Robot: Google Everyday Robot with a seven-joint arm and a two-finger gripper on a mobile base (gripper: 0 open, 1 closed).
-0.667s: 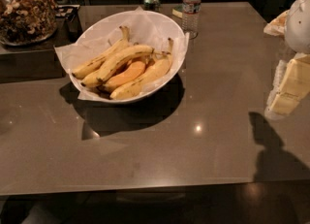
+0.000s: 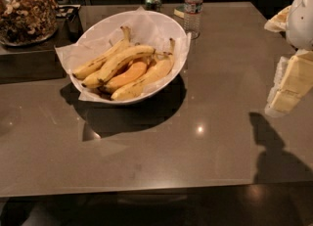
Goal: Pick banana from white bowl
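The white bowl, wide and lined with crinkled white paper, stands on the brown table at the upper left of centre. Several bananas lie in it. The long pale-yellow banana with a dark tip lies on top, slanting from lower left to upper right. An orange-tinted banana lies just under it. My gripper, cream and white, hangs at the right edge of the view above the table, well to the right of the bowl and apart from it. It holds nothing that I can see.
A glass jar of nuts stands at the far left on a dark tray. A water bottle and a green can stand behind the bowl. The table's front edge runs across the bottom.
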